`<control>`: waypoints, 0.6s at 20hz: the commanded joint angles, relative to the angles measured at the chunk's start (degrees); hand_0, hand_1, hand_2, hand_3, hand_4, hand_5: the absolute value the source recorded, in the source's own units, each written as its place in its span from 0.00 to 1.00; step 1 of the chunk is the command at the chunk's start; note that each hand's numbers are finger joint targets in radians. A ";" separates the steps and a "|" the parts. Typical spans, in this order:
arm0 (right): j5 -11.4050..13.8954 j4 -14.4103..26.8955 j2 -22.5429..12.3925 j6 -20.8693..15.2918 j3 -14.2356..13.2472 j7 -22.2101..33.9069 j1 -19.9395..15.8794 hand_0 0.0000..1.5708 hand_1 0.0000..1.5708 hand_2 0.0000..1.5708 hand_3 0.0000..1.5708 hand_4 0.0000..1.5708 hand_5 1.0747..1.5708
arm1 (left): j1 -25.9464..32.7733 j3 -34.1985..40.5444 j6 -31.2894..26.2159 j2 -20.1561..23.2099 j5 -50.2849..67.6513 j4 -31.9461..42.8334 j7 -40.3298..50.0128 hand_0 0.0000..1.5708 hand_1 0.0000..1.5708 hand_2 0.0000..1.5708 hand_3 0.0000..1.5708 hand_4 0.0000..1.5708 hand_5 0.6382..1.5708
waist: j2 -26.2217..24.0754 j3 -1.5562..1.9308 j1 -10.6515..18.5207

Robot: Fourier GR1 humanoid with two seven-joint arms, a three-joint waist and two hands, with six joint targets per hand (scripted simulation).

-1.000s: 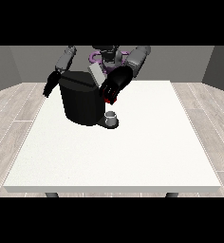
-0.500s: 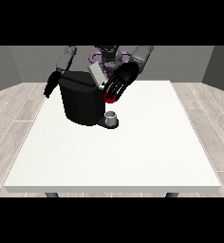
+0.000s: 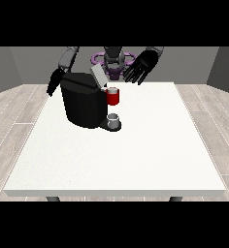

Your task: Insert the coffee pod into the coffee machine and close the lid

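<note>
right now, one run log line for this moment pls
hand at the view's right: open, raised, holding nothing | coffee machine: lid up | red thing at the machine uncovered

Black coffee machine upright on table's far-left part, lid raised.

Bare room, grey walls, wood-plank floor (pale), white table

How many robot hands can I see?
2. One hand is raised at the view's right, fingers spread, above the table's far edge. The other hand hangs at the view's left, beside the coffee machine.
</note>
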 commanded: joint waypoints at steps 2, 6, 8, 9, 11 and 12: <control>-0.29 2.24 0.35 -1.14 -1.38 -1.21 5.63 0.00 0.00 0.00 0.00 0.00 1.00 | 7.24 9.32 0.79 -9.64 12.83 -0.85 -2.49 0.00 0.00 0.00 0.00 0.13 1.00 | -7.12 -0.15 6.18; -1.09 2.46 -0.02 0.49 -1.61 -1.77 9.69 0.00 0.00 0.00 0.00 0.00 1.00 | 14.15 17.39 -0.89 -15.27 23.24 0.53 -4.15 0.00 0.00 0.00 0.00 0.26 1.00 | -12.37 -0.24 9.67; -1.14 2.57 -0.09 0.30 -2.02 -2.67 13.02 0.00 0.00 0.00 0.00 0.00 1.00 | 20.28 17.76 -0.85 -18.54 24.85 0.75 -6.14 0.00 0.00 0.00 0.00 0.04 1.00 | -16.57 -0.14 11.17; -0.15 3.44 0.61 -0.90 -1.65 -3.86 15.47 0.00 0.00 0.00 0.00 0.00 1.00 | 22.03 17.25 -3.16 -18.52 25.05 0.86 -5.11 0.00 0.00 0.00 0.00 0.17 1.00 | -19.42 -0.06 12.90; 0.65 2.49 0.88 -1.16 -0.66 -2.31 16.82 0.00 0.00 0.00 0.00 0.00 1.00 | 26.91 16.47 -1.70 -20.95 24.93 0.55 -5.60 0.00 0.00 0.00 0.00 0.27 1.00 | -22.12 -0.05 12.72; -1.16 3.91 -0.43 0.75 -2.16 -1.21 15.79 0.00 0.00 0.00 0.00 0.00 1.00 | 29.99 13.96 -2.01 -21.29 25.87 0.76 -6.61 0.00 0.00 0.00 0.00 0.27 1.00 | -24.07 -0.02 14.11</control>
